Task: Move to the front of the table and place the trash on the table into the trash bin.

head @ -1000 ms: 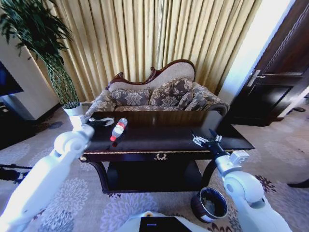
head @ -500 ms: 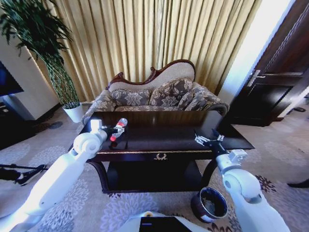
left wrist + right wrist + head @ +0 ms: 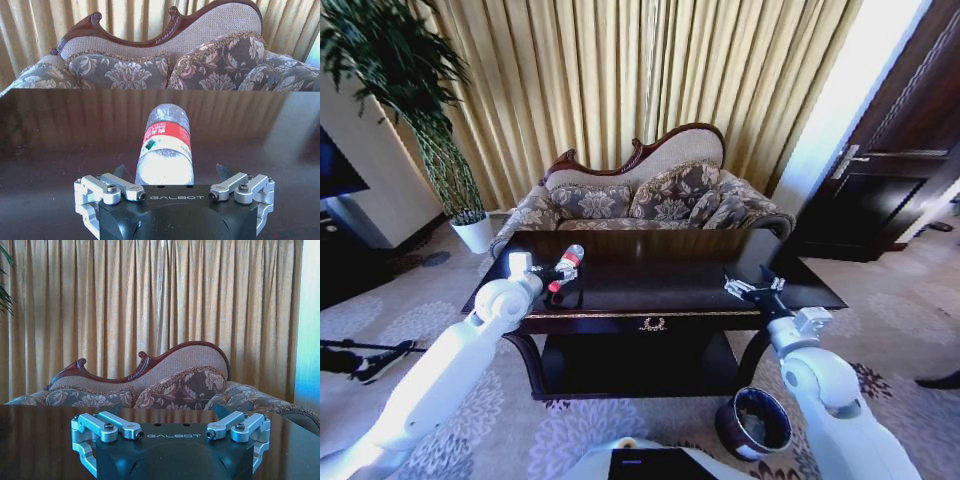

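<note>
Over on the left, the left gripper (image 3: 552, 273) hangs low above the table (image 3: 650, 290), its fingers (image 3: 119, 170) spread wide to either side of the near end of the bottle (image 3: 165, 145), not yet closed on it. The bottle lies on its side on the dark glossy top, pointing away toward the sofa (image 3: 640, 195), red label round its middle. It looks nearly empty, so I'd judge it light, thin-walled and apt to roll or dent; a grip across the body near the label seems safest, since the slick top offers little friction. The gripper body hides the bottle's near end. Whether other scraps lie beyond it I cannot make out. Further right, the right gripper (image 3: 752, 290) waits over the table with its fingers apart, holding nothing. Below it, on the carpet, stands the trash bin (image 3: 753, 423), just left of the right arm.
</note>
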### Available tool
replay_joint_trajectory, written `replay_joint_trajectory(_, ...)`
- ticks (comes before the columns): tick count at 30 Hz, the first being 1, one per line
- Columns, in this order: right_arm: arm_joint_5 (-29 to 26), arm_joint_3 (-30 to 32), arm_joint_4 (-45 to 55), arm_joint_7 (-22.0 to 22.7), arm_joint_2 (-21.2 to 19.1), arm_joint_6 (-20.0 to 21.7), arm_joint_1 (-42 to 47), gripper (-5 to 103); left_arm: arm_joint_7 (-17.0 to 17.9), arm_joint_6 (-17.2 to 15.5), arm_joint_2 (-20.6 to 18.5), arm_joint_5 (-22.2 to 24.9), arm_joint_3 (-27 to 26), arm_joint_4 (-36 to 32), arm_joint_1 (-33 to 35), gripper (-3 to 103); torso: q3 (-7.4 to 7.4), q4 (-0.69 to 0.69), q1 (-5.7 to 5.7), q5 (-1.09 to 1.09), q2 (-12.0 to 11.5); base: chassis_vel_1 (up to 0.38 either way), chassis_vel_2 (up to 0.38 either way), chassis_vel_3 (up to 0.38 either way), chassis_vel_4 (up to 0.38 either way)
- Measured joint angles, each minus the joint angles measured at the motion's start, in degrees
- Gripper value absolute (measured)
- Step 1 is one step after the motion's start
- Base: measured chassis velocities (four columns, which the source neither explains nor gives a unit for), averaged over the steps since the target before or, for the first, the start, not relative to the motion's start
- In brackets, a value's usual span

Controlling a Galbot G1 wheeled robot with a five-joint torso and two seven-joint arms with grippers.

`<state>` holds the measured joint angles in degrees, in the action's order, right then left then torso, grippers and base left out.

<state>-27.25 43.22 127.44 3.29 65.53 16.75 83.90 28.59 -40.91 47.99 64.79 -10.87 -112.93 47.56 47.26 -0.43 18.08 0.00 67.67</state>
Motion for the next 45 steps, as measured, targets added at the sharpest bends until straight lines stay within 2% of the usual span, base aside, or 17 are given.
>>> replay_joint_trajectory(4, 0.03, 0.16, 0.0, 0.01, -0.05, -0.04, 0.09, 100, -0.01, 0.07, 0.22, -0.02, -0.22, 0.14, 0.51, 103, 0.0, 0.0, 0.0, 0.0, 0.0, 0.0, 0.0, 0.0, 0.0)
replay_joint_trajectory(6, 0.03, 0.17, 0.0, 0.02, -0.06, -0.09, 0.12, 100, 0.05, 0.09, 0.3, -0.06, -0.29, 0.22, 0.67, 99, 0.0, 0.0, 0.0, 0.0, 0.0, 0.0, 0.0, 0.0, 0.0)
replay_joint_trajectory(8, 0.04, 0.17, -0.07, 0.05, -0.05, -0.19, 0.12, 100, 0.55, 0.11, 0.41, -0.06, -0.34, 0.23, 0.86, 89, 0.0, 0.0, 0.0, 0.0, 0.0, 0.0, 0.0, 0.0, 0.0)
replay_joint_trajectory(11, 0.05, 0.11, -0.11, 0.07, -0.04, -0.22, 0.01, 100, 0.79, 0.12, 0.46, 0.07, -0.48, 0.23, 0.96, 84, 0.0, 0.0, 0.0, 0.0, 0.0, 0.0, 0.0, 0.0, 0.0)
replay_joint_trajectory(15, 0.05, 0.0, -0.21, 0.09, -0.03, -0.26, -0.34, 100, 0.93, 0.15, 0.45, 0.8, -1.07, 0.09, 1.15, 62, 0.0, 0.0, 0.0, 0.0, 0.0, 0.0, 0.0, 0.0, 0.0)
replay_joint_trajectory(17, 0.05, 0.0, -0.24, 0.1, 0.0, -0.27, -0.36, 100, 0.93, 0.17, 0.42, 0.97, -1.19, 0.04, 1.21, 62, 0.0, 0.0, 0.0, 0.0, 0.0, 0.0, 0.0, 0.0, 0.0)
replay_joint_trajectory(20, 0.05, 0.0, -0.31, 0.11, 0.07, -0.28, -0.32, 100, 0.93, 0.39, 0.35, 1.16, -1.39, -0.06, 1.45, 46, 0.0, 0.0, 0.0, 0.0, 0.0, 0.0, 0.0, 0.0, 0.0)
replay_joint_trajectory(22, 0.05, 0.01, -0.34, 0.12, 0.08, -0.29, -0.32, 100, 0.94, 0.45, 0.35, 1.16, -1.44, -0.07, 1.48, 46, 0.0, 0.0, 0.0, 0.0, 0.0, 0.0, 0.0, 0.0, 0.0)
replay_joint_trajectory(26, 0.04, 0.0, -0.5, 0.16, 0.19, -0.31, -0.62, 100, 0.9, 0.69, 0.25, 1.16, -1.52, -0.13, 1.36, 34, 0.0, 0.0, 0.0, 0.0, 0.0, 0.0, 0.0, 0.0, 0.0)
replay_joint_trajectory(32, -0.07, -0.04, -0.48, 0.24, 0.19, -0.32, -0.71, 100, 0.64, 1.49, -0.02, 0.45, -1.59, -0.21, 1.29, 31, 0.0, 0.0, 0.0, 0.0, 0.0, 0.0, 0.0, 0.0, 0.0)
replay_joint_trajectory(36, -0.36, -0.34, -0.19, 0.34, 0.02, -0.32, -0.71, 100, -1.86, 4.57, -0.14, -5.96, -1.29, 0.35, 1.74, 31, 0.0, 0.0, 0.0, 0.0, 0.01, 0.0, 0.0, 0.0, 0.0)
replay_joint_trajectory(39, -3.65, -1.12, 0.52, 1.23, -0.53, 0.44, -1.12, 100, -5.25, 10.96, -0.39, -15.78, -0.48, 1.2, 2.25, 31, 0.0, 0.0, -0.01, 0.0, 0.01, 0.0, 0.0, 0.0, 0.0)
replay_joint_trajectory(40, -3.65, -1.12, 0.52, 1.23, -0.53, 0.44, -1.12, 100, -5.25, 10.96, -0.39, -15.78, -0.48, 1.2, 2.25, 31, 0.0, 0.0, -0.01, 0.0, 0.01, 0.0, 0.0, 0.0, 0.0)
replay_joint_trajectory(42, -9.55, -1.62, 1.6, 3.1, -1.32, 2.31, -2.05, 100, -7.88, 15.92, -0.72, -22.1, -0.18, 1.74, 2.33, 31, 0.0, 0.0, -0.01, 0.0, 0.01, 0.0, 0.0, 0.0, 0.0)
replay_joint_trajectory(43, -11.47, -1.71, 1.88, 3.54, -1.75, 2.92, -2.44, 100, -8.64, 17.69, -0.85, -23.89, -0.02, 1.98, 2.32, 31, 0.0, 0.0, 0.0, 0.0, 0.01, 0.0, 0.0, 0.0, 0.0)
replay_joint_trajectory(44, -11.47, -1.71, 1.88, 3.54, -1.75, 2.92, -2.44, 100, -8.64, 17.69, -0.85, -23.89, -0.02, 1.98, 2.32, 31, 0.0, 0.0, 0.0, 0.0, 0.01, 0.0, 0.0, 0.0, 0.0)
replay_joint_trajectory(45, -14.37, -1.79, 2.15, 3.96, -2.62, 3.6, -3.0, 100, -9.64, 20.33, -1.08, -26.52, 0.31, 2.43, 2.18, 31, 0.0, 0.01, -0.01, 0.0, 0.01, 0.0, 0.0, 0.0, 0.0)
